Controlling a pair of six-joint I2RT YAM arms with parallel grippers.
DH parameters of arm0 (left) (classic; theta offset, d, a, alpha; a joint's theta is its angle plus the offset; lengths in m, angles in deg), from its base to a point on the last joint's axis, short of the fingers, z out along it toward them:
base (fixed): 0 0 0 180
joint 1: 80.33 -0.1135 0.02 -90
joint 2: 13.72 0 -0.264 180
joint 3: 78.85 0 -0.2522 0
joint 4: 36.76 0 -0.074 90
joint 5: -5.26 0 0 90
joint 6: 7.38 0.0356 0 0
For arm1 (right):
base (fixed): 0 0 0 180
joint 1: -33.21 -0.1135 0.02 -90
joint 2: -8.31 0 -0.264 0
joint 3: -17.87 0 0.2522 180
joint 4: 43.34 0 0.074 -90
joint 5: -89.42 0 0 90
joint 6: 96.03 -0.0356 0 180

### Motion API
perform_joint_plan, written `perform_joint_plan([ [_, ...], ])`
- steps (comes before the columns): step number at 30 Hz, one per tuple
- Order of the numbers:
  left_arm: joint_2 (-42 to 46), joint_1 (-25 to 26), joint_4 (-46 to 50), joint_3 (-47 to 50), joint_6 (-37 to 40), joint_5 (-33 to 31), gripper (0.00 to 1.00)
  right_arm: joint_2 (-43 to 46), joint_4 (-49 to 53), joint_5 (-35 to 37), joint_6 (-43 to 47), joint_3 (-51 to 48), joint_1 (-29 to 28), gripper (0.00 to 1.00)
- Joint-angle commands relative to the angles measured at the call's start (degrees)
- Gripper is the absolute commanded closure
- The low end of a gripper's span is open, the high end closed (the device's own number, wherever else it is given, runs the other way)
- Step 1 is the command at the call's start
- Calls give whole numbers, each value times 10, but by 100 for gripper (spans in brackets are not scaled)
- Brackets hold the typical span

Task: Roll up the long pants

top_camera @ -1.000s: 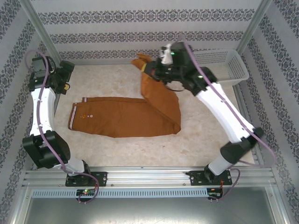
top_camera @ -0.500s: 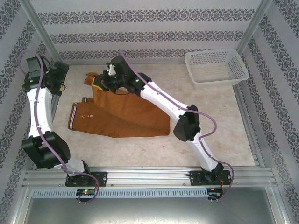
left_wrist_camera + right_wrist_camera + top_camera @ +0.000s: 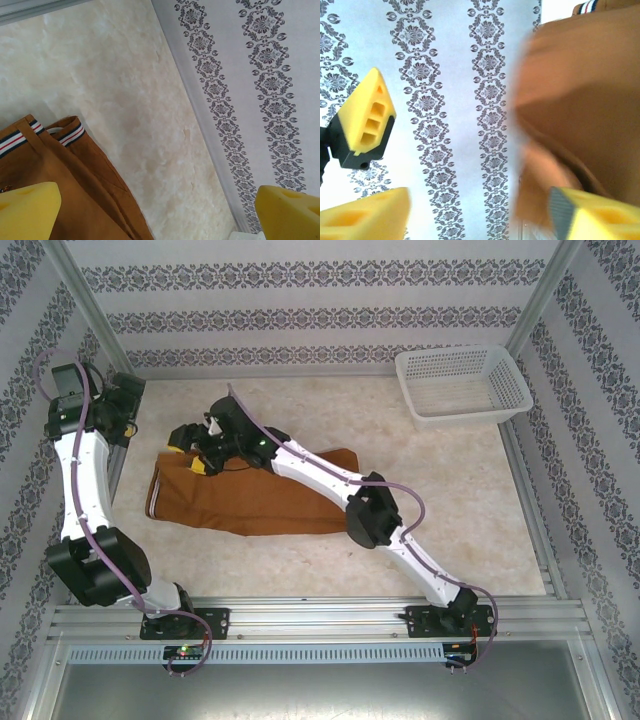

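Marbled surface [image 3: 450, 510] inside papered walls carries the pants [image 3: 270, 502], folded flat left of centre with the striped waistband toward the left wall; the right hand [image 3: 192, 451] hangs over their upper left corner, spread wide, brown cloth blurred close beside it in the wrist view, nothing clamped. Left hand [image 3: 127, 420] hovers by the left wall, gaping wide and empty, above the waistband's edge.

I see free table [image 3: 480, 510] at the center right of the frame. The right arm [image 3: 320, 474] crosses diagonally over the long pants [image 3: 240, 508]; the white basket [image 3: 470, 413] takes the upper right.
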Motion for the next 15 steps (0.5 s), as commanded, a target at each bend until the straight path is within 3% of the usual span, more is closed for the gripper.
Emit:
perform_joint_plan([
  [1, 18, -6, 17, 3, 19, 20, 0, -30, -7, -30, -14, 43, 2, 2],
  [3, 21, -6, 17, 7, 20, 30, 0, -17, 13, -28, 11, 33, 12, 2],
  [4, 24, -5, 15, 12, 19, 36, 14, -6, 26, -26, 29, 26, 18, 2],
  [6, 32, -3, 11, 30, 13, 57, 80, 28, 69, -21, 88, 1, 35, 6],
  [7, 35, -1, 17, 37, 12, 63, 100, 47, 90, -20, 119, -13, 44, 18],
  [8, 41, 5, 25, 50, 14, 68, 100, 72, 123, -15, 164, -30, 55, 55],
  [9, 51, 13, 26, 67, 15, 66, 100, 99, 168, 2, 210, -48, 67, 100],
  [15, 144, 93, -83, 278, -58, 12, 100, 229, 350, 111, 436, -189, 141, 100],
])
